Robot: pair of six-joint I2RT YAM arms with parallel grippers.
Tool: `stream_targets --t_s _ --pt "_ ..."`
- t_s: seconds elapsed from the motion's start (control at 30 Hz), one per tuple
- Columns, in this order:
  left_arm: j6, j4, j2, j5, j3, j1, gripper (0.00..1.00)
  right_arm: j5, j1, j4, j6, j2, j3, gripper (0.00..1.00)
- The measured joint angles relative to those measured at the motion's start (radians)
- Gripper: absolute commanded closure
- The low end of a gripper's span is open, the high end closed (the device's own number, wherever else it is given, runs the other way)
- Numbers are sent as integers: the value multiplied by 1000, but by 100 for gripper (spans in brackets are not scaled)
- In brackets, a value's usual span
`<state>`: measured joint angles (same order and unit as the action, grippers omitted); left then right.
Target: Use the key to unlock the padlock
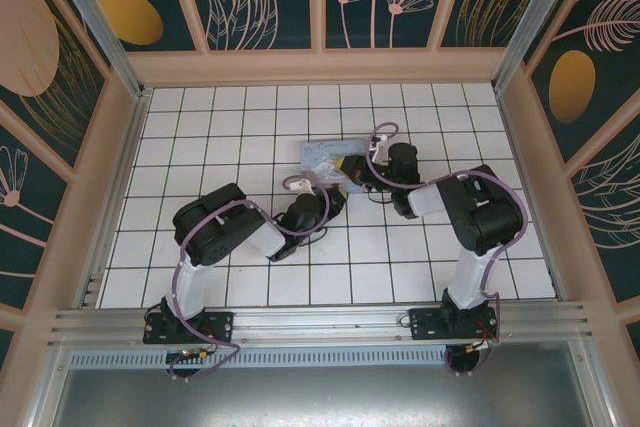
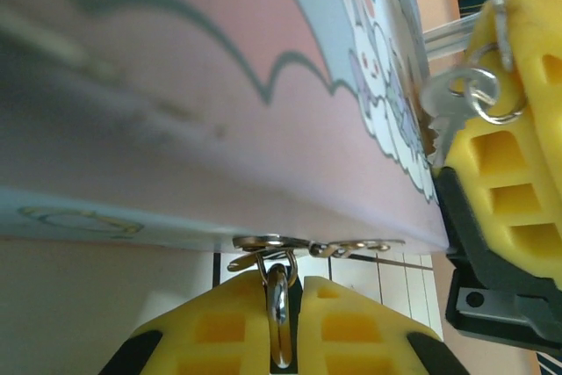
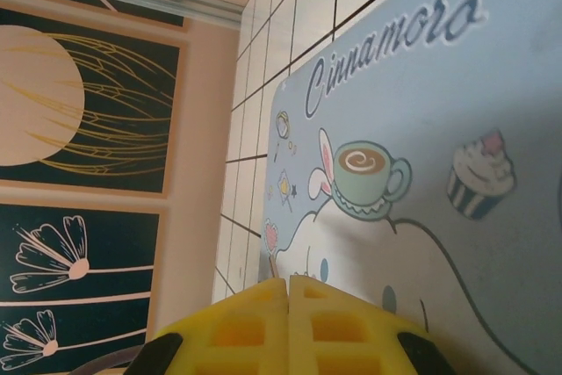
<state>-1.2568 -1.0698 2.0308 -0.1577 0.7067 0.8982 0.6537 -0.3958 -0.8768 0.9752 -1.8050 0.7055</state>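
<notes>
In the left wrist view, my left gripper (image 2: 283, 282) is shut on the padlock's silvery shackle (image 2: 278, 313). The shackle hangs from the hasp (image 2: 263, 243) on the edge of the pastel tin box (image 2: 219, 111). The padlock's body is hidden between the yellow fingers. At the right of that view, the key hangs from a chain by a small split ring, beside a yellow finger (image 2: 518, 129) of my right gripper. In the right wrist view, my right gripper (image 3: 288, 284) is shut over the box lid (image 3: 421, 129). From above, my left gripper is at the box's near edge and my right gripper is over its lid.
The cartoon tin box (image 1: 325, 157) lies on the white tiled floor (image 1: 200, 147), just beyond the two wrists. Peach walls (image 1: 120, 147) with dark floral panels enclose the floor on the left, right and far sides. An aluminium rail (image 1: 320, 322) runs along the near edge.
</notes>
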Motion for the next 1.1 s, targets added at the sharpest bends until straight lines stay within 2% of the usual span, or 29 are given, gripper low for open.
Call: stream_targets --t_s 0.27,0.47,0.7,0.87,1.1 --pt "-9 90 -99 23 -63 0 100 3 5 75 -22 231 -80 100" --pt "-8 156 -153 52 -80 -2 100 -5 5 91 -21 417 -268 100" --pt "-5 167 -180 148 -93 -20 100 -57 -15 127 12 647 -501 100" --pt "-5 164 -203 214 -104 -35 100 -88 -58 124 47 656 -568 100" --pt "-17 145 -235 274 -132 -42 100 -127 -111 43 106 526 -571 100"
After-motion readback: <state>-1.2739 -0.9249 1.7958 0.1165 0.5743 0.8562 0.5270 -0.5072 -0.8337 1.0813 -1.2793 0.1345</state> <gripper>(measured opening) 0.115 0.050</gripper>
